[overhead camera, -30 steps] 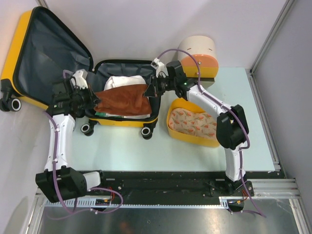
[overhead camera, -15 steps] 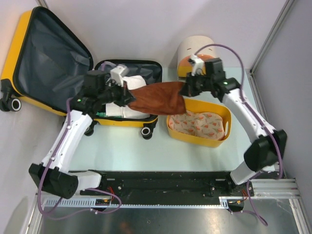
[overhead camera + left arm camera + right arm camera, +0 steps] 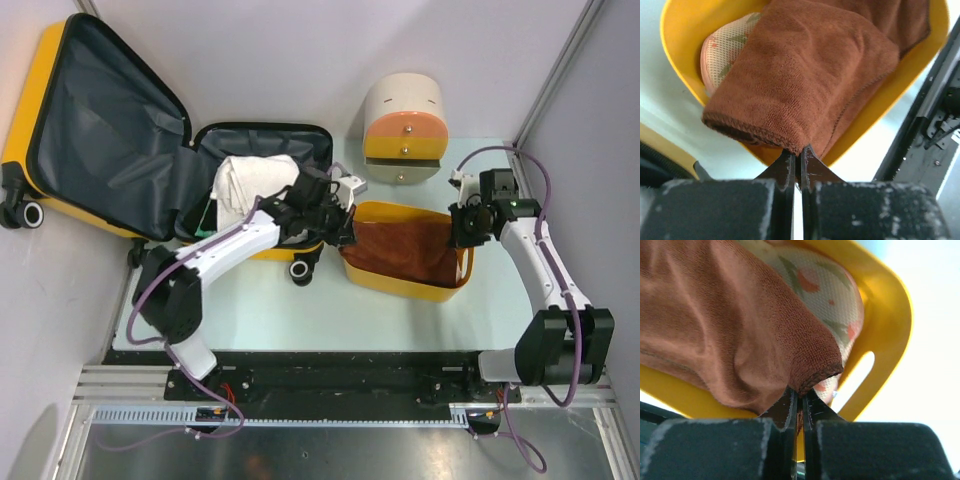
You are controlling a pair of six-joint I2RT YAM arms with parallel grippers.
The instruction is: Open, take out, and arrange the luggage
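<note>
Here it is: the brown towel (image 3: 405, 250) hangs low over the yellow bin (image 3: 400, 288), pinched at both ends!

The left claw (image 3: 348, 232) is clamped on the towel's left corner and the right claw (image 3: 461, 228) on its right corner, jaws tight together on the cloth. The towel's long axis runs side to side across the bin, over a patterned cloth (image 3: 725, 47) lying inside. The suitcase (image 3: 100, 110) sits open at the worktop's (image 3: 250, 300) far left, lid propped against the wall, a white bundle (image 3: 250, 180) in its near half. It lies just left of the left claw and well away from the right one, so after letting go, the left arm looks the natural one to reach back in.
</note>
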